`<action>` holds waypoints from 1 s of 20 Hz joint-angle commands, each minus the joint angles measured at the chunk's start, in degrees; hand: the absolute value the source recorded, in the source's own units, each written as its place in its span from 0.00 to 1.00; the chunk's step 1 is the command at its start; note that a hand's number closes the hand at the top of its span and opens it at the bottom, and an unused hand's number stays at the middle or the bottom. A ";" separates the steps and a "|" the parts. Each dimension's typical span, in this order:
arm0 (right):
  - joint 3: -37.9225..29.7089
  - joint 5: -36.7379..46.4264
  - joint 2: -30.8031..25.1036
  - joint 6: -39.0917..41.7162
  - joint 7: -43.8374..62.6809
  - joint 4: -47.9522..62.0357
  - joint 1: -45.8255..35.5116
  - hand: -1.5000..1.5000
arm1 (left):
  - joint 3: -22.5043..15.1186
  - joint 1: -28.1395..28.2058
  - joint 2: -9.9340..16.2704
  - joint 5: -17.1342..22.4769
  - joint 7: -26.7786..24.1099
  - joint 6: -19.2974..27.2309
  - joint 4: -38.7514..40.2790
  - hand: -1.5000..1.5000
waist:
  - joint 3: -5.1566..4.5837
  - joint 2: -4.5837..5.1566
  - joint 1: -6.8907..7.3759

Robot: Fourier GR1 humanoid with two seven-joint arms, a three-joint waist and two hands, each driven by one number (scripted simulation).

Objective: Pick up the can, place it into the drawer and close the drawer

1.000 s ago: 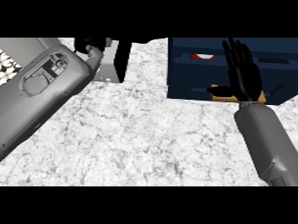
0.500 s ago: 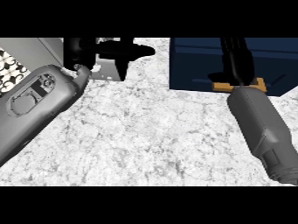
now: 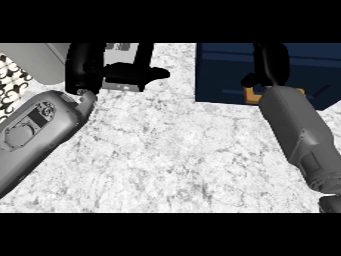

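Head view: marble counter (image 3: 173, 150) fills the middle. Left hand (image 3: 92, 70) sits near the counter's far left edge, its fingers and thumb curled around a grey can (image 3: 125, 67), thumb jutting right across it. Right hand (image 3: 270, 62) reaches over the dark blue drawer (image 3: 225, 70) at the far right corner; whether its fingers are open or curled cannot be told. The drawer's orange handle (image 3: 253, 95) shows at its wrist.

The counter (image 3: 173, 145) is mottled white-grey marble. The drawer (image 3: 225, 75) is dark navy. Both hands (image 3: 92, 67) are black, the forearms (image 3: 302, 135) grey.
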 commanded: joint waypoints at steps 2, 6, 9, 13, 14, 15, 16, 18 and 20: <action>-2.27 -1.73 -1.40 1.69 -0.39 3.27 -6.45 0.00 | -0.45 3.44 0.58 -1.41 -1.15 -0.10 -2.12 0.00 | 0.21 0.86 1.36; -3.35 -3.48 -0.58 3.40 -4.11 4.27 -7.78 0.00 | 1.29 4.00 1.59 -0.81 -1.13 -1.99 -3.13 0.00 | 0.22 0.76 0.88; -7.42 -8.80 0.54 3.75 -9.18 2.67 -7.44 0.00 | 2.16 5.30 2.17 -1.09 -2.20 -1.58 -4.02 0.00 | 0.30 0.78 1.04; -11.81 -14.40 3.07 5.08 -12.93 1.13 -8.90 0.00 | 1.55 7.38 1.54 -1.71 -2.90 -1.31 -4.04 0.00 | 0.29 0.58 0.61; -13.35 -16.12 2.84 5.75 -13.95 1.03 -8.81 0.00 | 1.40 7.28 0.85 -2.00 -2.55 -0.06 -4.81 0.00 | 0.36 0.60 0.90; -14.76 -17.91 3.19 6.14 -16.15 0.85 -7.71 0.00 | 1.27 7.57 1.74 -1.52 -2.07 -1.72 -5.38 0.00 | 0.39 0.55 0.67; -14.96 -18.11 3.33 7.32 -15.95 0.81 -9.57 0.00 | 1.13 8.82 1.18 -1.91 -3.23 -1.16 -5.28 0.00 | 0.31 0.54 0.85; -17.19 -21.06 3.64 8.93 -19.58 0.37 -8.52 0.00 | 2.56 9.21 1.71 -1.60 -3.71 -1.53 -5.05 0.00 | 0.28 0.36 -0.28; -19.48 -23.72 3.59 11.28 -20.95 0.53 -9.27 0.00 | 1.58 8.78 1.26 -2.19 -2.00 -0.72 -6.39 0.00 | 0.34 0.31 -0.11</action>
